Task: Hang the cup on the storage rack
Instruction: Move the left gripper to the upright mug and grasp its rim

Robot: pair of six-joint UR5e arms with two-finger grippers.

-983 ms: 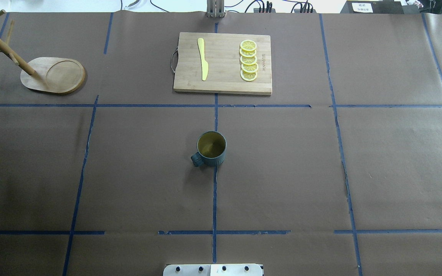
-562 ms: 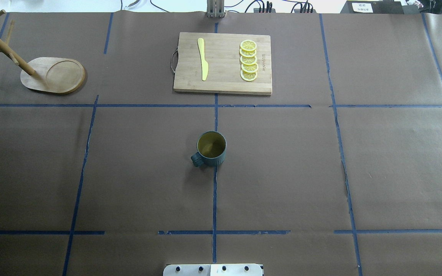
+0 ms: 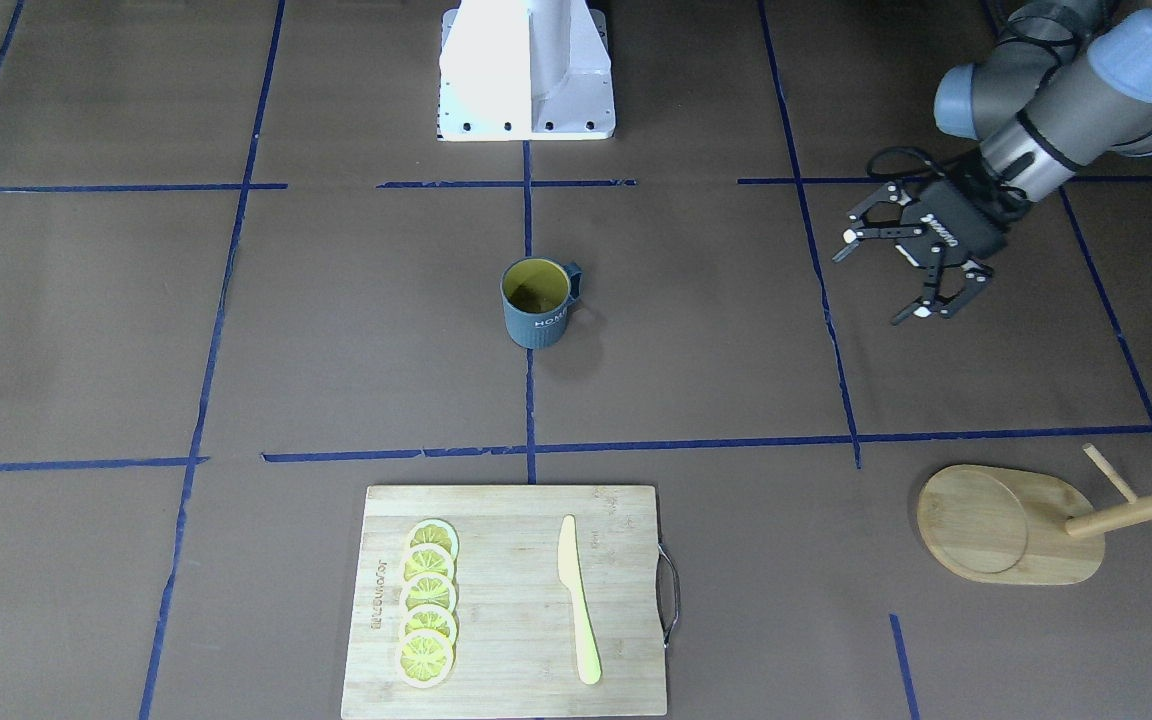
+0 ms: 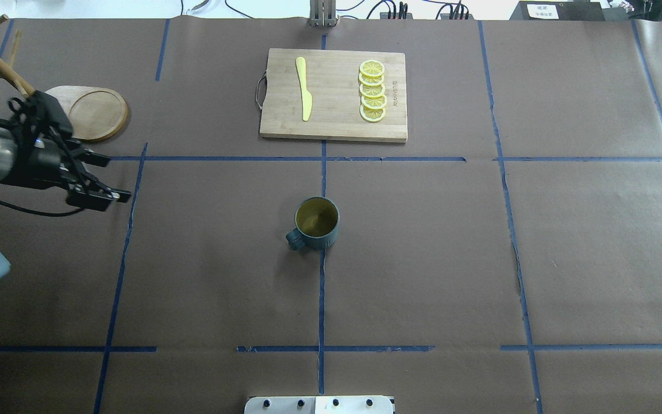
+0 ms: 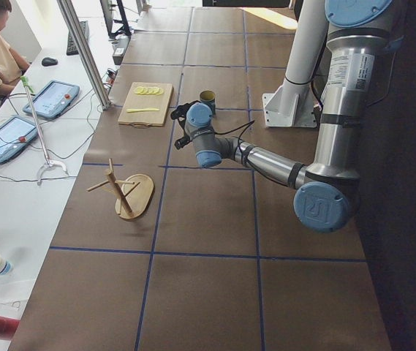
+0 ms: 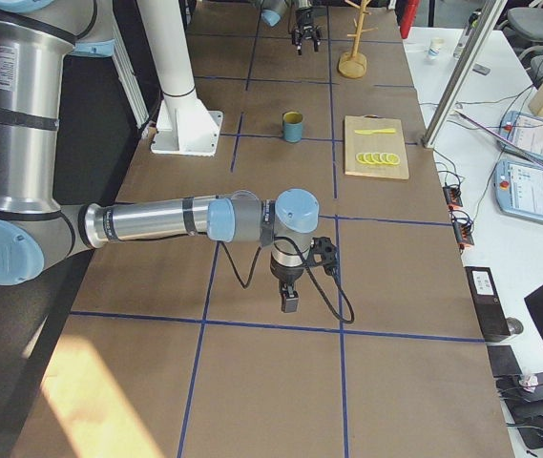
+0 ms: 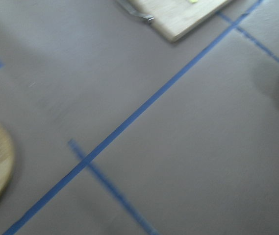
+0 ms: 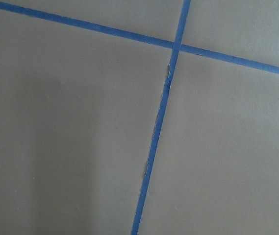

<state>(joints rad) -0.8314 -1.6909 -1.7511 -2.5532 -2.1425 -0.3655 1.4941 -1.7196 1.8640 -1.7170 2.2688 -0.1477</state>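
Note:
The dark blue-grey cup (image 4: 316,223) stands upright mid-table with its handle toward my left; "HOME" shows in the front view (image 3: 537,303). The wooden storage rack (image 4: 92,112) stands at the far left, its post and pegs leaning out of frame; it also shows in the front view (image 3: 1006,525). My left gripper (image 4: 117,180) is open and empty above the table. It is just in front of the rack base and well left of the cup, as the front view (image 3: 881,280) also shows. My right gripper (image 6: 290,303) shows only in the right side view, far from the cup; it is open and empty.
A bamboo cutting board (image 4: 334,95) with a yellow knife (image 4: 304,89) and several lemon slices (image 4: 372,91) lies at the far centre. The robot base (image 3: 526,70) stands at the near edge. Blue tape lines grid the brown table cover.
My left arm has come into the overhead view from the left edge and now partly covers the rack base. The cup and the rack have not moved.

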